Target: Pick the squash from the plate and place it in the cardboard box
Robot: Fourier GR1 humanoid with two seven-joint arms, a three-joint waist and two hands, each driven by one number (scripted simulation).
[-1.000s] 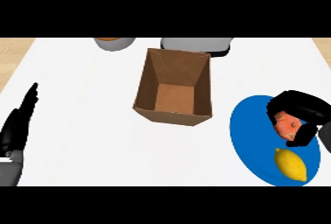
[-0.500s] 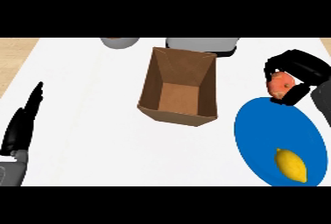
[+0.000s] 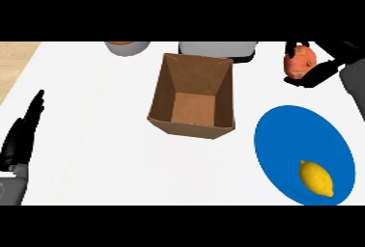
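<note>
One black right hand (image 3: 318,72) curls around the orange squash (image 3: 299,61), far right of the open brown cardboard box (image 3: 192,96); left hand (image 3: 22,140) rests spread.

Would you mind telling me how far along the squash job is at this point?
Done: the squash is off the blue plate, where only a lemon lies. In hand: the right hand curls round the squash, up at the right of the cardboard box. Left: carry it over the open box and release it inside. The left hand rests open at the left edge.
</note>
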